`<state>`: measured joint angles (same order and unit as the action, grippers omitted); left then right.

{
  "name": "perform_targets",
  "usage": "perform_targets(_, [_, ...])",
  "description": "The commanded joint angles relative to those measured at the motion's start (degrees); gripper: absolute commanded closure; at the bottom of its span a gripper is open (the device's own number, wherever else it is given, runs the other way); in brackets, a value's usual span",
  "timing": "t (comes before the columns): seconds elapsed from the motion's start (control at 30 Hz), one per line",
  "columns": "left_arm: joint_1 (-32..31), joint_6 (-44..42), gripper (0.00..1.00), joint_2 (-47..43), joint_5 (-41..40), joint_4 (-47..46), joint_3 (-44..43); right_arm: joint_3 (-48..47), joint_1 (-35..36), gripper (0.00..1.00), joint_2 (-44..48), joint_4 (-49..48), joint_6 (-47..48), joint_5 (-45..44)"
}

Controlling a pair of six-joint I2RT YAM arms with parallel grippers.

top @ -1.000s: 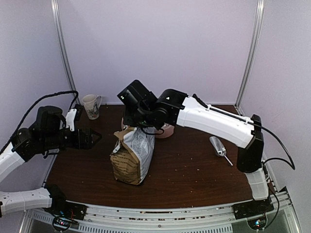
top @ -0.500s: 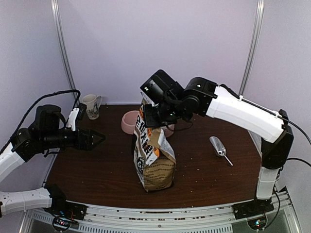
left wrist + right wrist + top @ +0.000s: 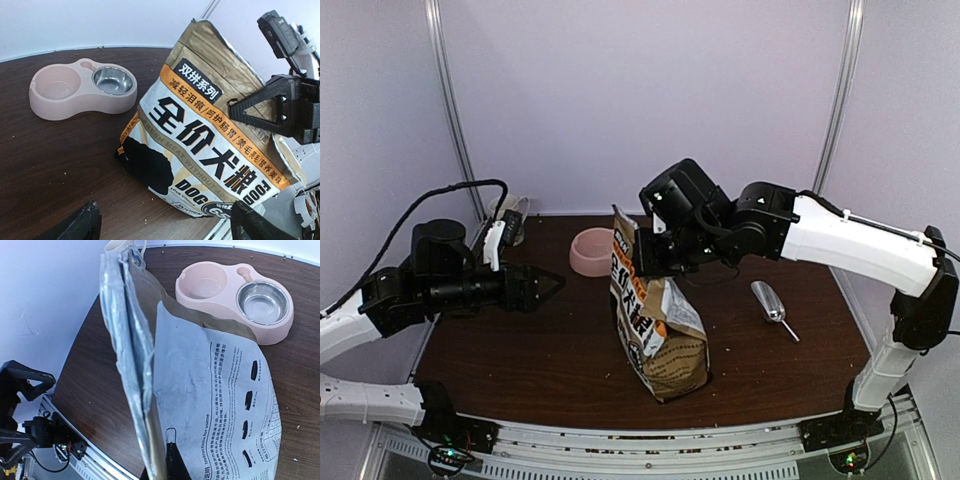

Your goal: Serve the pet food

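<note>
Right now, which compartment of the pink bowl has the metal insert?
The steel-lined compartment is the one nearer the bag; it shines and looks empty. The other compartment is bare pink plastic.

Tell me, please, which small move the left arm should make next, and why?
Probably the left hand, open and apart from the bag, should ease forward to the bag's top edge and close on it. Only the right hand pinches that top, and the bag stands tilted. A second grip would likely steady it and free the right hand for the scoop.
</note>
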<state>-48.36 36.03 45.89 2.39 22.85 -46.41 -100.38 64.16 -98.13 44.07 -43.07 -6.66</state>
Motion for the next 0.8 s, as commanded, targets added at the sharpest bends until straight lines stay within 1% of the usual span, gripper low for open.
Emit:
perform_targets(0.0, [-4.1,5.1,0.07,5.1,-7.7,-7.4,-4.6,0.6,1.6,1.00,4.7,-18.2,-3.8,2.4])
perform_targets(0.03, [-4.4,5.7,0.07,6.0,-7.4,-8.4,-5.3,0.4,1.7,0.93,4.7,-17.8,-3.5,2.3])
perform_targets(0.07, [-4.7,6.2,0.08,7.1,-6.9,-9.2,-5.9,0.2,1.7,0.80,4.8,-16.8,-3.0,1.6])
perform_targets(0.1, [-4.9,6.8,0.08,7.9,-6.6,-9.8,-6.6,0.0,1.7,0.71,5.5,-15.6,-2.4,0.7])
perform_targets(0.17, [-5.2,7.4,0.09,9.1,-6.2,-10.7,-7.7,0.8,1.7,0.55,7.3,-13.8,-0.6,-2.0])
perform_targets(0.3, [-5.3,8.3,0.10,9.8,-6.9,-12.4,-8.7,4.5,1.8,0.33,13.5,-10.2,3.0,-7.8])
perform_targets(0.37, [-5.3,8.5,0.11,9.9,-7.3,-13.4,-8.6,6.5,1.8,0.26,16.0,-9.2,5.7,-7.9])
perform_targets(0.4, [-5.4,8.5,0.11,10.1,-7.4,-13.8,-8.7,7.0,1.8,0.24,16.9,-8.6,6.9,-7.1])
perform_targets(0.47, [-5.3,8.6,0.12,10.7,-7.4,-14.3,-9.0,7.2,2.2,0.23,17.7,-6.6,8.2,-5.9])
perform_targets(0.53, [-5.3,9.0,0.14,11.6,-7.0,-15.1,-9.5,6.8,2.7,0.26,17.4,-4.1,8.4,-5.9])
perform_targets(0.73, [-5.3,11.2,0.18,14.8,-3.9,-19.1,-10.1,4.9,3.6,0.45,14.1,-0.8,8.1,-6.9])
perform_targets(0.77, [-5.3,11.5,0.19,15.2,-3.4,-19.4,-10.2,3.9,3.7,0.47,13.2,-0.2,8.3,-6.7])
